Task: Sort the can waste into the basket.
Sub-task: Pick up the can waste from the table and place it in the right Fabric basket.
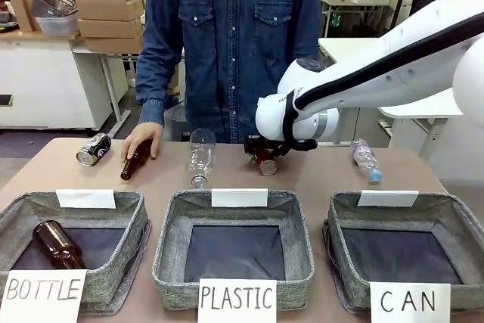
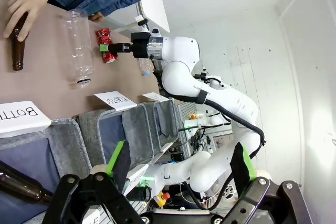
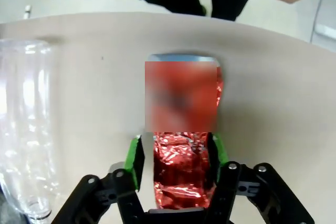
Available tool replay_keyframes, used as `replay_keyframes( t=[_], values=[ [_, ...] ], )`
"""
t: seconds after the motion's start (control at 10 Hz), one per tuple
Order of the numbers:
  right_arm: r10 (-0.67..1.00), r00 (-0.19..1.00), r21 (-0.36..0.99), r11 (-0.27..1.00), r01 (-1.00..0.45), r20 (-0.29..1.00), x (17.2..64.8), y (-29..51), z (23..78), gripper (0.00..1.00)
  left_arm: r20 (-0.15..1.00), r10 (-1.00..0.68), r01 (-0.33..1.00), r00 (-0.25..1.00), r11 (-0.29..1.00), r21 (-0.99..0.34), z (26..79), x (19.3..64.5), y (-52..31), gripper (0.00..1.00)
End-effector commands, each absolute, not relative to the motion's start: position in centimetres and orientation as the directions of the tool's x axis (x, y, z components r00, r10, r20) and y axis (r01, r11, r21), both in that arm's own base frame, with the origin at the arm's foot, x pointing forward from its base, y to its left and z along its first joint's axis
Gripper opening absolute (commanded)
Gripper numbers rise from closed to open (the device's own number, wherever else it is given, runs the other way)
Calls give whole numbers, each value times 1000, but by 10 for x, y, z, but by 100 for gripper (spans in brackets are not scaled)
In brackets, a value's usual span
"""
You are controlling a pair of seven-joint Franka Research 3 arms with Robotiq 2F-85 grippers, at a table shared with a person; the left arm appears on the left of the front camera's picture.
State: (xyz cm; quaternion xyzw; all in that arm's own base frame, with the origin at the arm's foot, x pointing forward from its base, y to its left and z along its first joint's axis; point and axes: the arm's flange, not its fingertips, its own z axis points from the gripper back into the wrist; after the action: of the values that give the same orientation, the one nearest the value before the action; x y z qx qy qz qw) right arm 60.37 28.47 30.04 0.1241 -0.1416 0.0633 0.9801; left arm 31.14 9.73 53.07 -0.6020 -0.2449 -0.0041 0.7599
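On the right gripper (image 3: 176, 148) the fingers pinch the dented red can (image 3: 184, 182), its upper half blurred; the left gripper (image 2: 180, 150) fingers gape empty. The black can (image 1: 93, 149) lies at ten o'clock on the worktop (image 1: 318, 179).

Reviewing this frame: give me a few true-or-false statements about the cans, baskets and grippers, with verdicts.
1. The CAN basket holds no can yet. True.
2. The right gripper has a finger on either side of the red can, which lies on the table. True.
3. The person's hand rests on the dark can. False: it rests on a brown bottle lying on the table; the dark can lies apart, beside it.
4. The PLASTIC basket holds a brown bottle. False: the second brown bottle lies in the BOTTLE basket.
5. The left gripper is shut. False: its fingers are spread wide, holding nothing.
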Motion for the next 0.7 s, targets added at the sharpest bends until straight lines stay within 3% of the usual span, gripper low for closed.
replay_keyframes(
  t=[0.0, 0.1, 0.3, 0.6],
  values=[
    [91, 954, 208, 966, -155, 285, 606, 287, 303, 0, 398, 294, 328, 869, 258, -909, 531, 312, 96, 100],
    [94, 955, 208, 965, -157, 281, 606, 286, 302, 15, 398, 294, 328, 869, 258, -909, 531, 312, 96, 100],
    [85, 958, 213, 966, -147, 274, 606, 285, 303, 0, 398, 294, 328, 869, 258, -909, 531, 312, 96, 100],
    [65, 963, 222, 967, -126, 263, 606, 281, 306, 0, 398, 294, 328, 869, 258, -909, 531, 312, 96, 100]
  ],
)
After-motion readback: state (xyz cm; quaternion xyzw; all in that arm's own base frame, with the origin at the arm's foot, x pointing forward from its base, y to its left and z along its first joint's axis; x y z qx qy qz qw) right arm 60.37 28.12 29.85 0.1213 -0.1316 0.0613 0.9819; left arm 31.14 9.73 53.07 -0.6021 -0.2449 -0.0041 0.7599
